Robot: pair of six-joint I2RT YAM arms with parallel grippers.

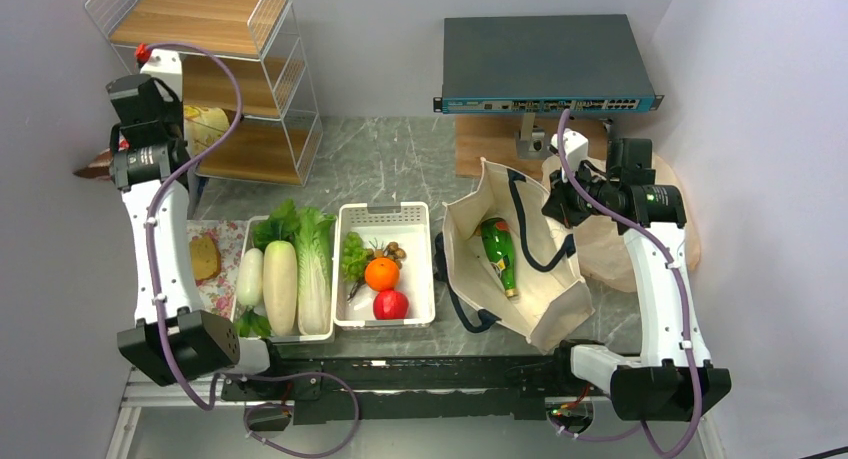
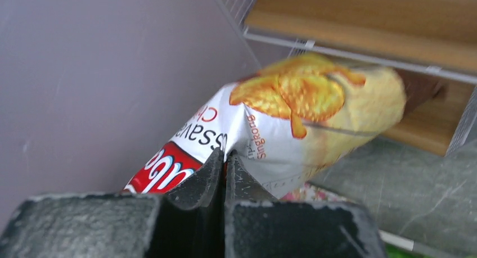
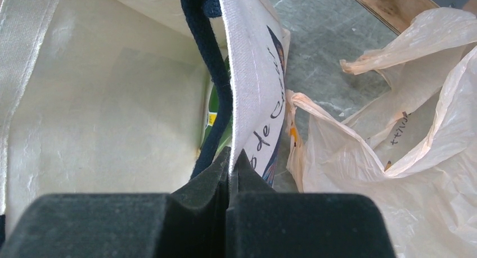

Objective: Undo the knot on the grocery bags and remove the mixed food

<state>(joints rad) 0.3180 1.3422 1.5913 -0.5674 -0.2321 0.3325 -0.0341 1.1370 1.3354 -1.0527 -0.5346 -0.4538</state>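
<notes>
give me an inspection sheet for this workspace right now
surface: grey marble table, no spills seen
job's things: canvas tote open, green bottle inside; plastic bag open, no knot seen; radishes, cabbage in left tray; orange, apple, grapes, nuts in right tray; bread on floral mat
clutter: small brown shape at left wall, unclear
grippers: left gripper shut on snack packet; right gripper shut on canvas tote's rim
cables: purple cable along each arm
surroundings: wire shelf, network switch, grey walls

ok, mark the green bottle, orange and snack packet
green bottle point(image 1: 498, 251): top external view, mid body.
orange point(image 1: 381, 273): top external view, centre.
snack packet point(image 2: 270, 140): left wrist view, white printed face.
</notes>
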